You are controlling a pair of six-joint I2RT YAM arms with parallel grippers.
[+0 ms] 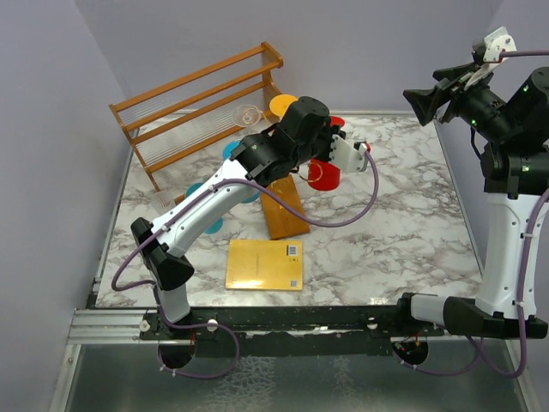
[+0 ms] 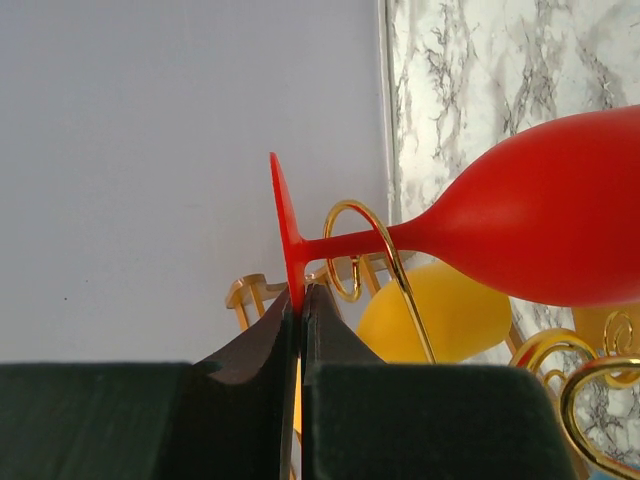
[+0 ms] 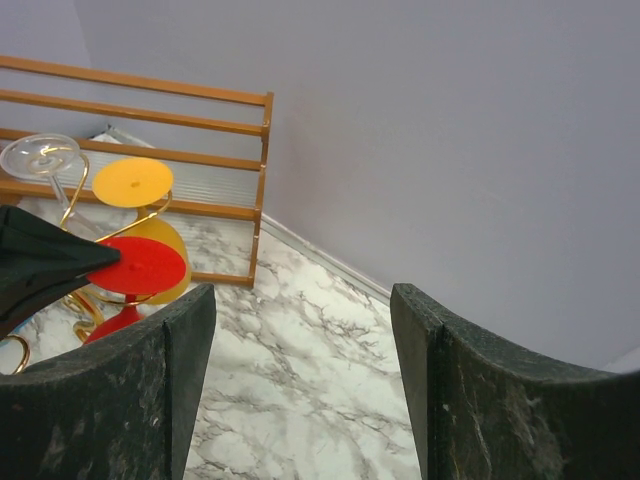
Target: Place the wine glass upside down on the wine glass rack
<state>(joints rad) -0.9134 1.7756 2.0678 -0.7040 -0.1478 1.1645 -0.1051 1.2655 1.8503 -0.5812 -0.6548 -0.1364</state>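
Note:
The red wine glass (image 2: 560, 215) hangs bowl-down, its stem lying in a gold curl of the wine glass rack (image 2: 352, 245). My left gripper (image 2: 300, 292) is shut on the rim of the glass's round foot. In the top view the left gripper (image 1: 333, 129) is at the rack's top, with the red bowl (image 1: 324, 174) below it and the rack's brown wooden base (image 1: 285, 210) beneath. My right gripper (image 3: 300, 380) is open and empty, raised at the far right (image 1: 426, 105). The right wrist view shows the red foot (image 3: 135, 265).
A yellow glass (image 2: 440, 315) and a clear glass (image 1: 247, 113) also hang on the rack, with blue glasses (image 1: 232, 150) on its left side. A large slatted wooden shelf (image 1: 197, 103) stands at the back left. A flat yellow pad (image 1: 264, 263) lies near the front.

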